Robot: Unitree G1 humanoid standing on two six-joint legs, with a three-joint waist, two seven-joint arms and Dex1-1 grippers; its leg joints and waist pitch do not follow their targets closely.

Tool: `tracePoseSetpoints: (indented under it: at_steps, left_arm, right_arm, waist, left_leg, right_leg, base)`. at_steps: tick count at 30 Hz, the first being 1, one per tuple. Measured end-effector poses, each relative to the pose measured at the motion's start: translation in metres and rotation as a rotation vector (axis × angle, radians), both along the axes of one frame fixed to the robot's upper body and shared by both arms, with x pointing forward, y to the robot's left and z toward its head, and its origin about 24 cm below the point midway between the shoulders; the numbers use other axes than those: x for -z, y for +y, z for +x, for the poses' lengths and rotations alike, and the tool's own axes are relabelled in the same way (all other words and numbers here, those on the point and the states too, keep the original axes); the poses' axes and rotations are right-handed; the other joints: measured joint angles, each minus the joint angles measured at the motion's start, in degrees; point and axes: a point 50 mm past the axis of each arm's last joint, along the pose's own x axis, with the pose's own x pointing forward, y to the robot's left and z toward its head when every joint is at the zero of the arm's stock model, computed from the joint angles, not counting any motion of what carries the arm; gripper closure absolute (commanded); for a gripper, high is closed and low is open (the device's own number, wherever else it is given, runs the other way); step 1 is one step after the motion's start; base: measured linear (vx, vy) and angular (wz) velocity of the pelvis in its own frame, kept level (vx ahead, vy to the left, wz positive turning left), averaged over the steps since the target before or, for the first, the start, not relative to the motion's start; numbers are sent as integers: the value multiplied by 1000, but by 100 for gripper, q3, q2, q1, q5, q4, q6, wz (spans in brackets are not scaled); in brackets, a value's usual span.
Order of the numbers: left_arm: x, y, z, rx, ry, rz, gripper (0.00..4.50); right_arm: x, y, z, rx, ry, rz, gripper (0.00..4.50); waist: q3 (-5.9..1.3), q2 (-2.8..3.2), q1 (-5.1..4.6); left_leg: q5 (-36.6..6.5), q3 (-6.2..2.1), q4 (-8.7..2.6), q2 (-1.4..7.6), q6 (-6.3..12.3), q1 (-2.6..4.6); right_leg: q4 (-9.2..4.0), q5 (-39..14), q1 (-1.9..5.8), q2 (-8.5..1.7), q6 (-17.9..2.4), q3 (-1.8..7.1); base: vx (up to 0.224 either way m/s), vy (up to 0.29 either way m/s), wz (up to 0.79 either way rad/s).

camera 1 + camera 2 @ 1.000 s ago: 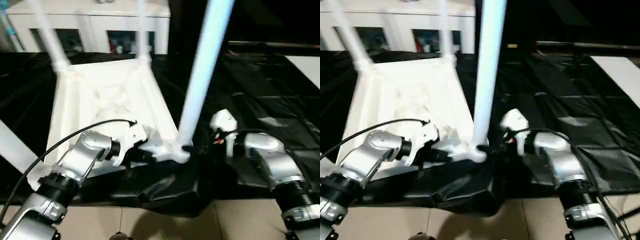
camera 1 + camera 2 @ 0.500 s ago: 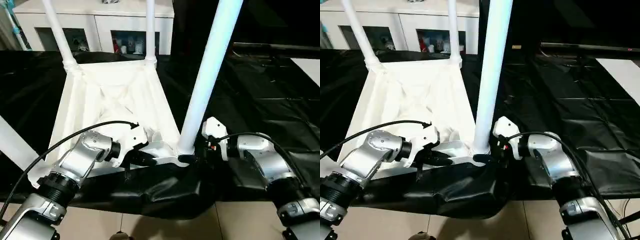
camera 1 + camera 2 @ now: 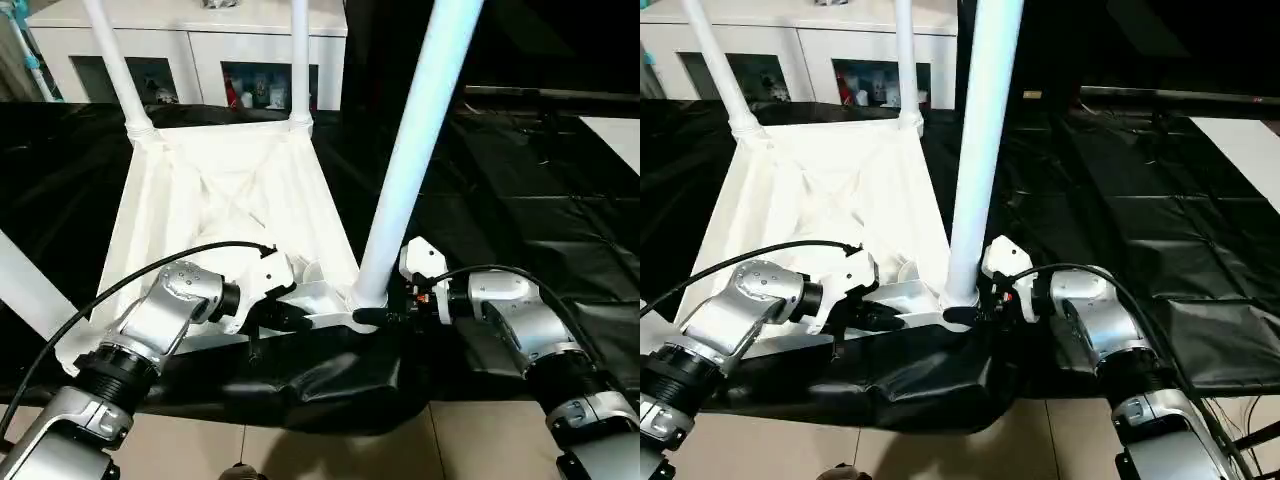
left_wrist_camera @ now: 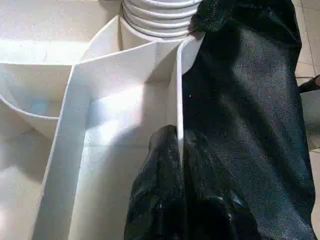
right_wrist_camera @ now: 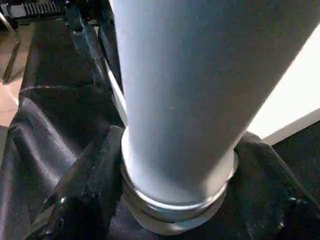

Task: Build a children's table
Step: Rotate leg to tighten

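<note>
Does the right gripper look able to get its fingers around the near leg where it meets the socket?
Probably yes. The right gripper sits right beside the base of the near leg, at the corner socket, with nothing between them. The left gripper is pinched on the table's edge wall, off to the side.

The right hand [image 3: 372, 316] now sits in against the foot of the near right leg [image 3: 410, 165] at its corner socket [image 3: 958, 300], where a second ago it stood off to the side, and its fingers are narrowing around the tube.
</note>
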Motion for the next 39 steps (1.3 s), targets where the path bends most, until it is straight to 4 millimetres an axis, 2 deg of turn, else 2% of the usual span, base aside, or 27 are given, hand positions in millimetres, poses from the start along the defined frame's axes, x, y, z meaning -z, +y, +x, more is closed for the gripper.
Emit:
tracePoseSetpoints:
  at_steps: [10,17,21,23,24,26,29,30,32,39]
  left_arm:
    - [1,-1,2,-21,17,-17,450]
    - [7,-19,22,-198,-2,-53,450]
    - [13,-31,35,-337,-17,-57,450]
    - [14,-38,42,-398,-29,-48,450]
    - [14,-42,44,-424,-42,-44,450]
    - [16,-47,45,-442,-48,-36,450]
    - [18,-48,47,-450,-55,-30,450]
    - [18,-48,47,-449,-57,-29,450]
    - [18,-48,47,-448,-60,-27,450]
    - [17,-37,48,-435,-79,-22,450]
  right_arm:
    - [4,2,0,53,21,55,176]
    - [22,15,9,424,19,175,178]
    - [28,35,24,681,-12,164,178]
    - [28,48,33,822,-12,152,178]
    - [27,53,37,888,-9,143,178]
    - [28,57,39,952,1,136,178]
    - [29,62,40,998,12,134,178]
    - [29,63,40,1006,20,141,143]
    - [29,63,40,1008,21,148,108]
    - [29,69,38,923,-9,162,53]
  waist:
    - [-2,4,-16]
    - [-32,56,-121]
    - [-52,89,-180]
    - [-51,90,-233]
    - [-51,91,-267]
    - [-52,109,-292]
    - [-51,108,-310]
    - [-50,105,-317]
    - [-50,105,-320]
    - [-41,96,-343]
  left_leg:
    - [0,-1,-2,-1,0,4]
    - [0,-4,-15,-18,0,21]
    - [0,-26,-31,-45,0,66]
    - [0,-55,-49,-54,-1,73]
    - [-1,-96,-77,-77,-1,69]
    - [-1,-158,-123,-81,0,82]
    - [-2,-165,-183,-86,1,93]
    - [-2,-163,-189,-88,2,98]
    - [-2,-162,-194,-88,2,102]
    - [-2,-148,-221,-90,3,98]
  right_leg:
    - [5,1,-1,1,-2,0]
    - [3,-13,6,-1,25,4]
    - [-12,-17,21,-9,31,-4]
    - [-60,-17,25,-9,31,-33]
    - [-118,-17,32,-18,31,-70]
    - [-261,-17,100,-20,31,-152]
    - [-397,-17,142,-23,31,-179]
    - [-420,-17,152,-27,31,-176]
    - [-453,-17,162,-28,31,-177]
    - [-469,-17,114,-29,30,-170]
  base:
    - [0,0,0]
    - [0,0,0]
    - [0,0,0]
    - [-51,9,-10]
    - [-50,21,-11]
    - [0,0,0]
    - [0,0,0]
    - [0,0,0]
    - [0,0,0]
    - [0,0,0]
